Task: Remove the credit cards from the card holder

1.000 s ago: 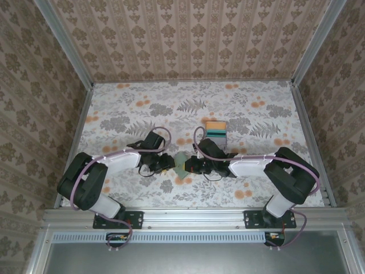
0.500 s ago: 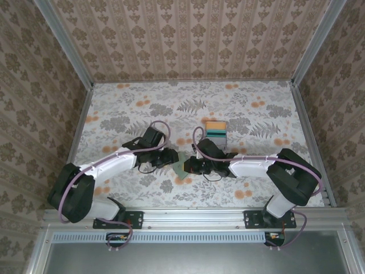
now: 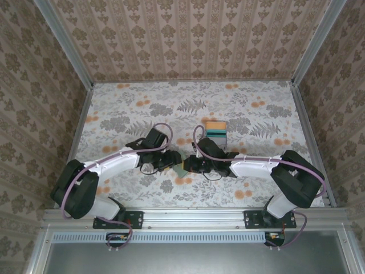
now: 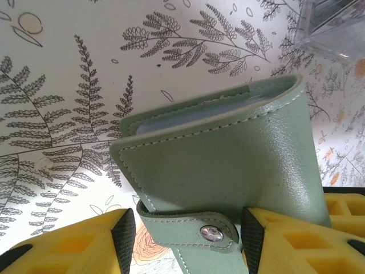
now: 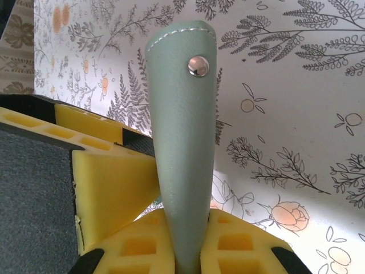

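Sage-green leatherette, stitched at the edges, makes up the card holder (image 5: 185, 142). It looks light, soft and bendable, smooth enough to slide under a loose pinch, and not fragile. The right gripper (image 5: 182, 228) is clamped on it, its yellow foam pads pressed to both covers, so the holder stands on edge straight out ahead of those fingers with the snap stud (image 5: 198, 65) at the far end. The left gripper (image 4: 185, 240) stands apart, its jaws straddling the snap strap (image 4: 188, 228); I cannot tell whether the pads touch it. Ahead of the left fingers a pale grey-blue sliver (image 4: 188, 111) shows between the covers, card or lining, unclear. The strap probably needs popping first, taken at its free end, then each card pinched by its exposed edge. From above, a clear plastic box lies beyond the right gripper, well apart, and the table (image 3: 256, 114) around both grippers leaves room to swing outward.
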